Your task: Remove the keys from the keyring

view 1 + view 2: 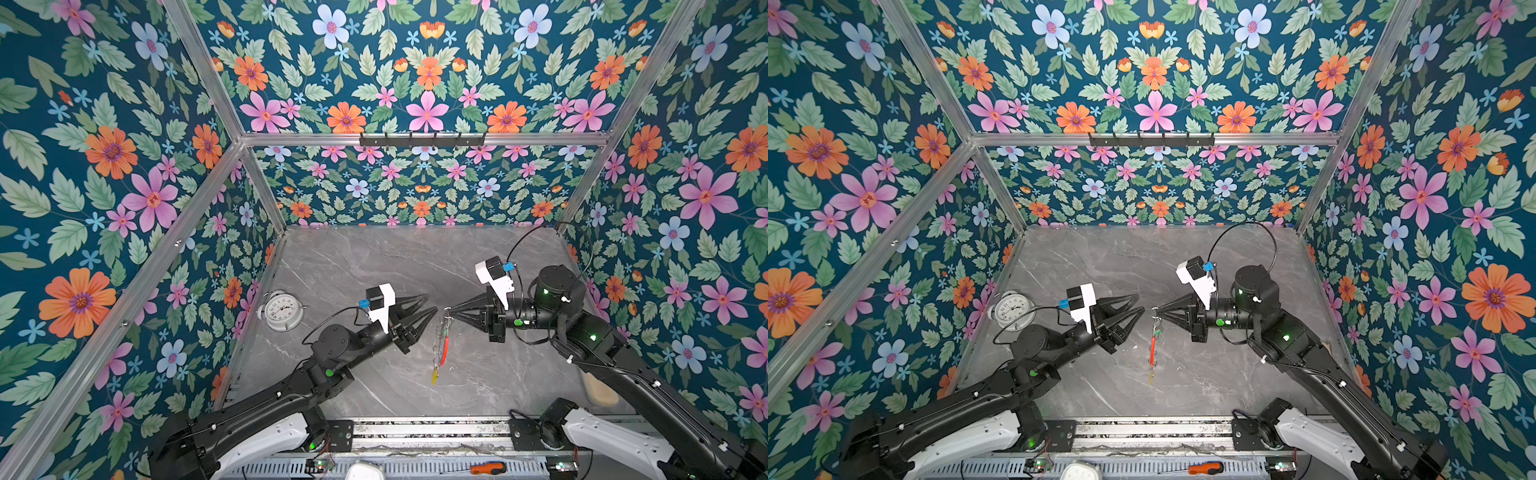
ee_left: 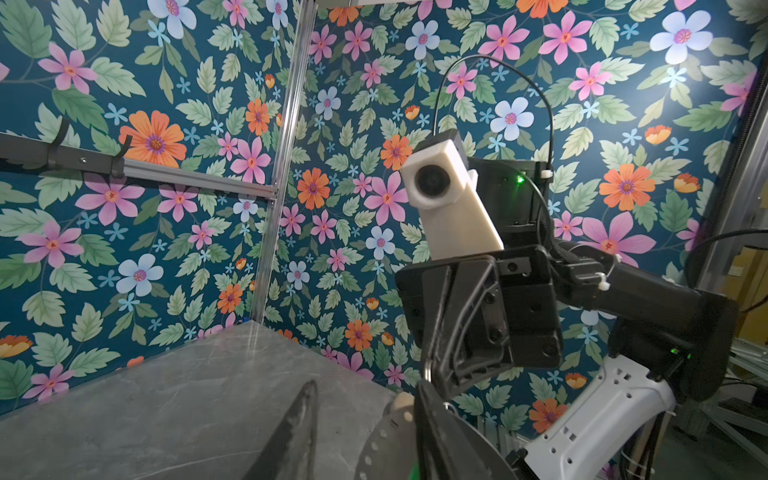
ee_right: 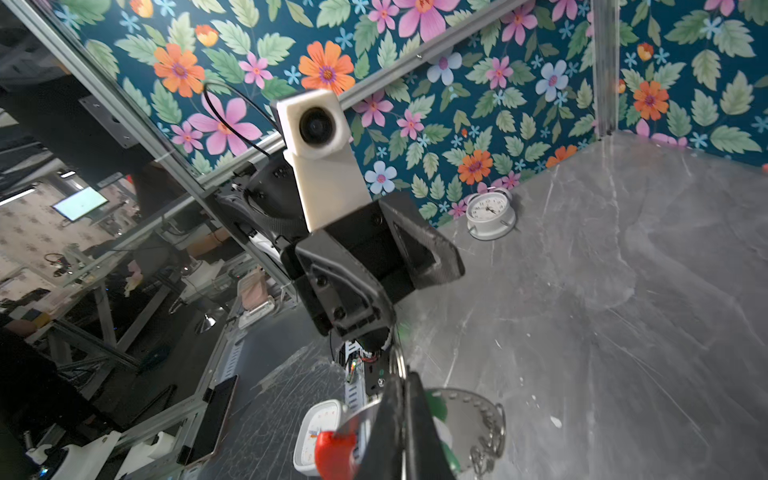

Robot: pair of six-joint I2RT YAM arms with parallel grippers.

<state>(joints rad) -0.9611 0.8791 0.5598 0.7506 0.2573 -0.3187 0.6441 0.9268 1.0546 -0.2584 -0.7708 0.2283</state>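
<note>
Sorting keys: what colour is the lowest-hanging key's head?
The key head is yellow, best in a top view.

White alarm clock standing on grey marble tabletop, close to the flowered left wall. Black hook rail across the aluminium frame at the back. Orange-handled screwdriver lying off the tabletop on the slotted front ledge, well apart from the clock.

The keyring hangs edge-on, straight down from my right gripper, pinched by one silver split ring, red section showing. The green key dangles just below my fingertips. The yellow key hangs lowest.
</note>
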